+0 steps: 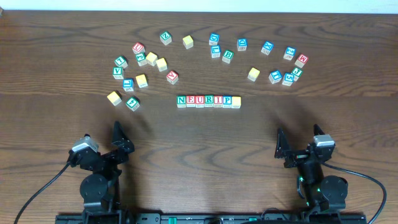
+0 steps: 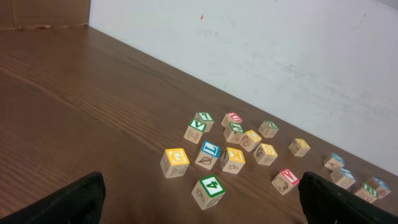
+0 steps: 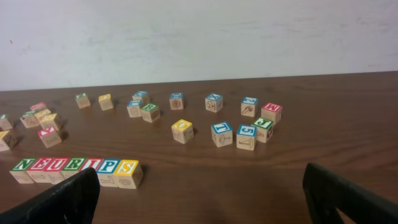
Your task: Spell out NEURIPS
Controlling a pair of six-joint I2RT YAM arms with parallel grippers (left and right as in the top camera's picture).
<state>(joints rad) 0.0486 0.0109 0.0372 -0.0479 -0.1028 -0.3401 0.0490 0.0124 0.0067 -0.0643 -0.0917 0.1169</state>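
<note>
The left black two-finger gripper (image 1: 119, 138) and the right black two-finger gripper (image 1: 281, 144) are nearest the robot, at the front of the dark brown wooden table (image 1: 199, 143). They are well apart from each other and from every cube. In each wrist view the dark fingers (image 2: 68, 202) stand spread at the bottom corners of the frame with nothing between them, so both tools are released and grasp nothing.

Further out, at the middle of the table, lies the row of seven small light-wood alphabet cubes (image 1: 208, 101). The cubes touch side by side in a straight line. From the robot's left the row starts with the green-lettered N cube (image 1: 181, 100) and ends with the pale-yellow-topped cube (image 1: 236, 101). In the right wrist view that last cube shows an S, and the line reads NEURIPS.

Beyond the row, loose letter cubes lie in an arc. The left scatter of cubes (image 1: 142, 62) has a green-framed 4 cube (image 2: 208, 190) at its near edge. The right scatter of cubes (image 1: 273, 62) sits well apart from the row. Farthest back, the wrist views show a plain white wall (image 3: 199, 37).
</note>
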